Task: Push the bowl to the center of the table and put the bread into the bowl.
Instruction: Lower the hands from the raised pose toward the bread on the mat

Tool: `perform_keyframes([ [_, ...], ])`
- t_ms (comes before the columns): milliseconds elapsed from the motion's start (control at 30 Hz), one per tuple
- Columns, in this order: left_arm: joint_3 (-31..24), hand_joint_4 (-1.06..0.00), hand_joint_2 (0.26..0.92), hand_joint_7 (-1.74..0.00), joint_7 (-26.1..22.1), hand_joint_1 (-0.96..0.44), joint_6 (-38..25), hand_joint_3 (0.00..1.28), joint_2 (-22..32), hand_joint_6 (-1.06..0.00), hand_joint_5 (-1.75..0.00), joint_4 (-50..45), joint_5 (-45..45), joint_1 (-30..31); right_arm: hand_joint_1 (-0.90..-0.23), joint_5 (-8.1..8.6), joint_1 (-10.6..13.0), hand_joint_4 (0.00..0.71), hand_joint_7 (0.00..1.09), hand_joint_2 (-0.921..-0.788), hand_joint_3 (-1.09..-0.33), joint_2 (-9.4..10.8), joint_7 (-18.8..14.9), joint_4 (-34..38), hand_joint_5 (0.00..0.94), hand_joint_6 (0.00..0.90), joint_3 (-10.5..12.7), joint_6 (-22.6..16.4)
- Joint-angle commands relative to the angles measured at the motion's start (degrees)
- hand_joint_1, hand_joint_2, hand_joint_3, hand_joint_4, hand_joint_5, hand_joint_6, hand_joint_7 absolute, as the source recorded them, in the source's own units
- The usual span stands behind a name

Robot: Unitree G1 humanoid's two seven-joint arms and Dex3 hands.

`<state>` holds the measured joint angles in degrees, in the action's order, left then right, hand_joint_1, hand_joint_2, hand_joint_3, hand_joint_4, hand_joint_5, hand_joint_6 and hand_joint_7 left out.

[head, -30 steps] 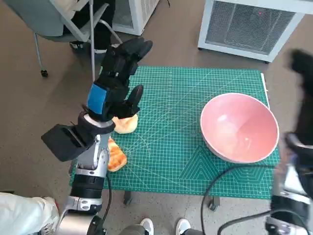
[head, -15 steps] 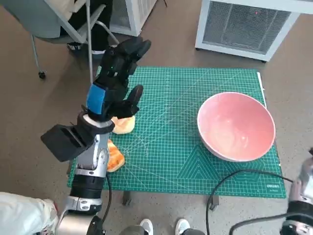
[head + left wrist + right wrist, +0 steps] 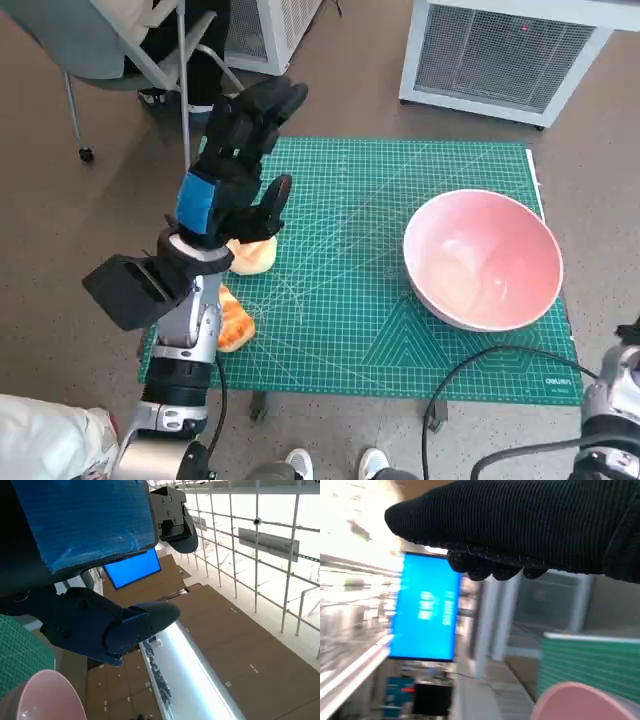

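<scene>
The pink bowl (image 3: pixel 483 258) stands on the right part of the green mat (image 3: pixel 350 300), and its rim also shows in the left wrist view (image 3: pixel 40 695) and the right wrist view (image 3: pixel 590 702). One piece of bread (image 3: pixel 255 256) lies at the mat's left, half hidden under my left hand (image 3: pixel 235 160). That hand hovers above it with fingers spread, holding nothing. A second bread piece (image 3: pixel 236 320) lies near the mat's left front corner. My right hand (image 3: pixel 530 525) is off the table's right front, fingers stretched out, empty.
A grey chair (image 3: pixel 120 40) and a person's dark legs (image 3: pixel 205 60) are behind the table's left corner. White ventilated units (image 3: pixel 510 50) stand at the back. A black cable (image 3: pixel 470 370) crosses the front right edge. Shoes (image 3: pixel 335 462) show below the front edge.
My right hand has dropped from beside the bowl's right side and left the head view at the lower right. The camera has shifted slightly. The left hand, bread and bowl stay put.
</scene>
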<state>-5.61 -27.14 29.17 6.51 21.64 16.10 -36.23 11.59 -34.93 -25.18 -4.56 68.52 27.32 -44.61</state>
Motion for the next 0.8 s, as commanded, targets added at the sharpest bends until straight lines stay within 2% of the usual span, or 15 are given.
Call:
perform_keyframes([
  [33, -0.34, 0.00, 0.751, -0.78, -0.11, -0.31, -0.22, 0.79, 0.78, 0.00, -0.52, -0.86, 0.11, -0.45, -0.511, 2.32, -0.85, 0.214, 0.21, -0.921, -0.711, 1.66, -1.83, 3.88, 0.000, 0.199, 1.26, 5.01],
  [267, -0.55, 0.00, 0.749, -0.79, -0.30, -0.31, -0.37, 0.78, 1.54, 0.00, -0.53, -1.08, 0.24, -0.36, -0.485, 4.24, -2.82, 0.211, 0.19, -0.921, -0.709, 4.22, -2.29, 5.90, 0.002, 0.178, 2.49, 10.30],
  [400, -0.66, 0.00, 0.747, -0.80, -0.41, -0.31, -0.39, 0.78, 2.04, 0.00, -0.53, -1.53, 0.32, -0.07, -0.474, 4.68, -3.69, 0.225, 0.20, -0.921, -0.714, 5.59, -1.45, 6.44, 0.008, 0.192, 2.62, 12.42],
  [467, -0.68, 0.00, 0.746, -0.80, -0.39, -0.31, -0.39, 0.78, 2.20, 0.00, -0.53, -1.71, 0.30, 0.03, -0.469, 4.71, -4.05, 0.241, 0.21, -0.921, -0.716, 6.14, -1.04, 6.57, 0.016, 0.213, 2.63, 13.03],
  [667, -0.75, 0.00, 0.744, -0.81, -0.13, -0.32, -0.70, 0.78, 2.66, 0.00, -0.53, -2.15, 0.14, 0.12, -0.461, 3.13, -5.27, 0.268, 0.22, -0.921, -0.722, 7.83, 0.33, 6.77, 0.025, 0.236, 1.27, 14.18],
  [800, -0.70, 0.00, 0.744, -0.81, 0.38, -0.33, -0.83, 0.77, 2.79, 0.00, -0.53, -2.94, -0.40, 0.48, -0.462, 3.36, -6.26, 0.254, 0.22, -0.921, -0.720, 9.01, -0.52, 7.04, 0.015, 0.232, 1.06, 15.39],
])
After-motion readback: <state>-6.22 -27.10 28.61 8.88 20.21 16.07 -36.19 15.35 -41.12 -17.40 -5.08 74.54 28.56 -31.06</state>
